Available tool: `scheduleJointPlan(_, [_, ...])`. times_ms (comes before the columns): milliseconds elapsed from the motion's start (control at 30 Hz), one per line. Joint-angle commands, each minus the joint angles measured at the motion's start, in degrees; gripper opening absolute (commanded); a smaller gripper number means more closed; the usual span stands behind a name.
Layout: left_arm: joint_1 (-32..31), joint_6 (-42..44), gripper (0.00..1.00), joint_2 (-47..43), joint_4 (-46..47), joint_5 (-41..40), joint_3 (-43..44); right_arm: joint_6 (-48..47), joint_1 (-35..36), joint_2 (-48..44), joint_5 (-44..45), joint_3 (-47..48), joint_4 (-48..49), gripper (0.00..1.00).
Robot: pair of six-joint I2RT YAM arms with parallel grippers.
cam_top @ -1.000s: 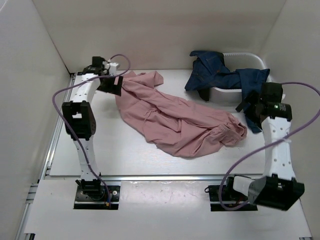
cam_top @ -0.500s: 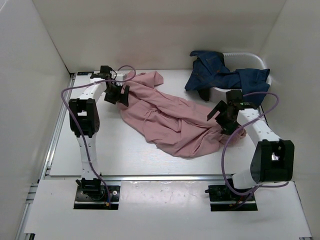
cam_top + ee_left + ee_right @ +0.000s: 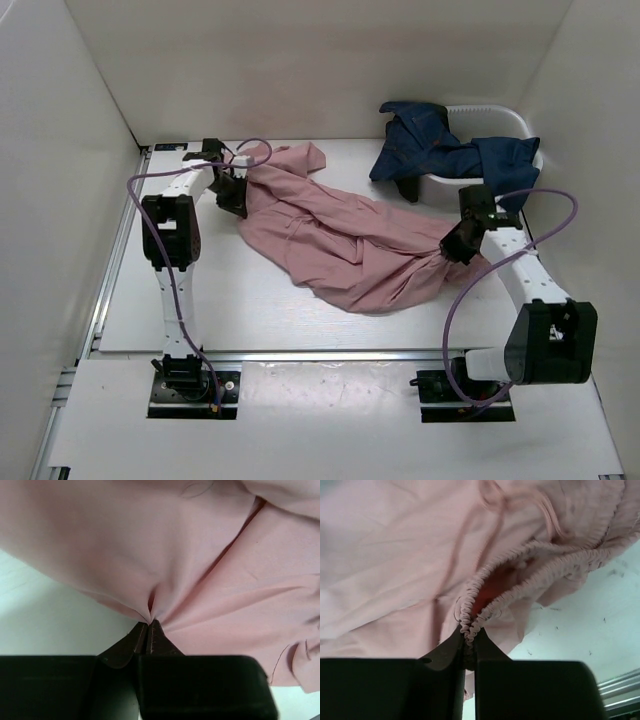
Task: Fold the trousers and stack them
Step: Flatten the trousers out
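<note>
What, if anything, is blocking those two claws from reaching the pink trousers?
Nothing visible. The left gripper is pinched shut on a fold of the trousers, and the right gripper on their gathered waistband. The blue garment drapes over the white basket behind them.

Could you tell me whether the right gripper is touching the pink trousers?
Touching. The right wrist view shows the right gripper pinched shut on the gathered elastic waistband of the trousers, with cloth squeezed between its jaws.

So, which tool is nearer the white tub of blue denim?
Right. The right tool grips the trousers close in front of the tub; the left tool is far leftward.
</note>
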Motion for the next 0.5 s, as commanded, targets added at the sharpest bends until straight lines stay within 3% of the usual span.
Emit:
scheduleJointPlan(0, [3.7,2.4,0.14,-8.8,-0.6,-1.5,-0.3,-4.4,-0.2,-4.4,2.7,9.4,-0.7,0.00])
scheduleJointPlan(100, [11.3,5.3,0.14,-16.8,-1.9,-5.5,-0.8,-7.0,-0.8,-7.7,3.2,18.2,-2.3,0.00])
scheduleJointPlan(167, [15.8,9.7,0.14,-21.3,-5.5,-8.8,1.1,-9.2,-3.2,-8.8,-1.8,21.9,-3.9,0.00])
scheduleJointPlan(300, [17.3,17.6,0.14,-27.4,-12.7,-17.8,1.0,-10.0,-4.4,-10.0,-7.1,25.4,-7.8,0.00])
scheduleJointPlan(467, [16.7,20.7,0.18,-31.4,-17.9,-27.7,-7.2,-9.4,-5.0,-13.6,-8.5,20.1,-8.4,0.00])
